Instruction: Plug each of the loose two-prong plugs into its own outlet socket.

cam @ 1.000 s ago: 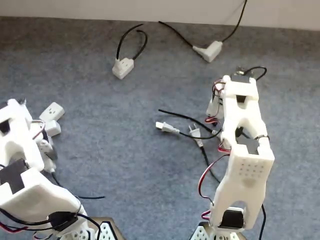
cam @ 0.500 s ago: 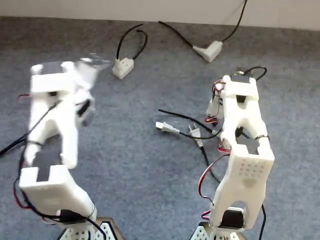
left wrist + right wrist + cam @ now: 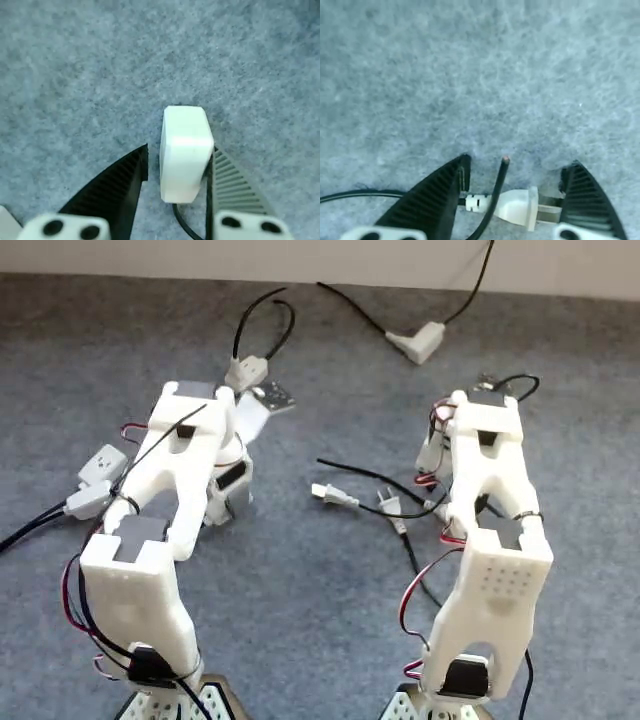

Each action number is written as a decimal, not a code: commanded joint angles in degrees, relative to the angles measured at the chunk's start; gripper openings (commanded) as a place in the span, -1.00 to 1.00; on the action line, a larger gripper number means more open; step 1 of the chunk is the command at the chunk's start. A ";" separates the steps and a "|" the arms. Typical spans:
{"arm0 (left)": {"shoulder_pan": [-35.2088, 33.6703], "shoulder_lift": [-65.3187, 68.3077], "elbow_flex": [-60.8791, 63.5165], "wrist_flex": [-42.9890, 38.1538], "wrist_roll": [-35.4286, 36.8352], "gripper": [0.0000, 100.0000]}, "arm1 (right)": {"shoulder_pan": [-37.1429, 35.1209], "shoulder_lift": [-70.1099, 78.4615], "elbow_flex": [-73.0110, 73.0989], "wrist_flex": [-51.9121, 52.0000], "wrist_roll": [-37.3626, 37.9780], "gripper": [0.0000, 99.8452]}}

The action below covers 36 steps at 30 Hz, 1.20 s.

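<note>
Left tool (image 3: 180,152), right tool (image 3: 518,164), both spread.

No text, label, number or sign can be read anywhere. The outlet socket (image 3: 185,150) and the two-prong plug (image 3: 517,206) show plain white surfaces with no legible marks.
</note>
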 commanded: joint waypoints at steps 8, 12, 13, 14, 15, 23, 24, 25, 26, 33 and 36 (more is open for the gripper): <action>3.65 -0.04 -3.03 12.13 0.09 -0.58 | 1.36 -0.22 -0.04 -4.26 -0.09 -0.43; 10.15 -0.48 -2.24 14.15 4.92 -0.58 | 1.36 -0.22 -0.04 -4.26 -0.09 -0.43; 12.18 -0.48 -2.15 14.07 6.33 -0.58 | 1.36 -0.22 -0.04 -4.18 -0.09 -0.43; 14.20 -0.48 -2.15 13.80 7.30 -0.58 | 1.36 -0.22 -0.04 -4.18 -0.09 -0.43; 16.22 -0.48 -2.15 13.71 8.09 -0.58 | 1.36 -0.22 -0.04 -4.09 -0.09 -0.43; 18.24 -1.80 -11.56 15.38 14.59 -0.58 | 1.01 -0.57 -0.13 -3.91 4.84 -0.43; 16.75 -3.03 -13.49 16.79 14.59 -0.58 | 1.01 -0.75 -0.22 -3.91 5.27 -0.43; 15.34 -4.53 -15.34 18.02 14.59 -0.58 | 1.01 -0.75 -0.22 -3.74 5.45 -0.43; 13.93 -6.46 -17.19 18.81 14.59 -0.58 | 1.01 -0.75 -0.40 -3.12 5.54 -0.43; 0.22 -25.27 -18.86 19.08 14.59 -0.57 | 1.01 -3.21 -10.07 1.98 12.40 -0.43; -8.04 -30.90 -13.67 19.08 14.68 -0.58 | 0.04 -3.47 -16.92 1.98 21.01 -0.43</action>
